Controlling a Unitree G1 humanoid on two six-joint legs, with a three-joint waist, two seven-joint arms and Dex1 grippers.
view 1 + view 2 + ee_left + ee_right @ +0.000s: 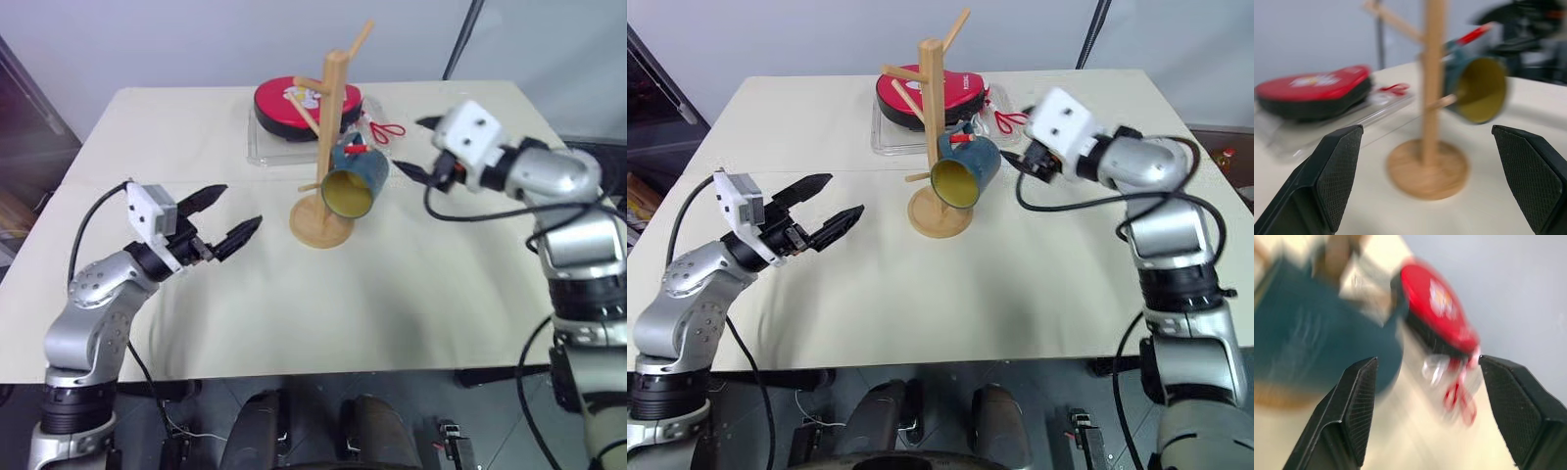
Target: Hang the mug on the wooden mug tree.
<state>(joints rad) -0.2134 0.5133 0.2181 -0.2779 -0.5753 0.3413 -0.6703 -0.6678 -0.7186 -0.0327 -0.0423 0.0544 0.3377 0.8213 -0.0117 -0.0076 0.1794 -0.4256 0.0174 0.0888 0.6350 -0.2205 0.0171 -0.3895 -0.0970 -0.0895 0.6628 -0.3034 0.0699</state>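
Note:
The dark teal mug (355, 181) with a yellow inside hangs by its handle from a peg of the wooden mug tree (331, 117), tilted with its mouth facing down and forward. The tree's round base (321, 227) rests mid-table. My right gripper (415, 147) is open just to the right of the mug, apart from it, with nothing between its fingers; its wrist view has the mug (1308, 338) close ahead. Well to the left of the tree, my left gripper (238, 208) is open, empty and pointed toward the tree (1432, 98).
Behind the tree, a red round lidded dish (294, 103) sits on a clear plastic tray (265, 149). Small red-handled scissors (387, 130) lie to its right. The cream table (392, 313) has bare surface in front of the tree.

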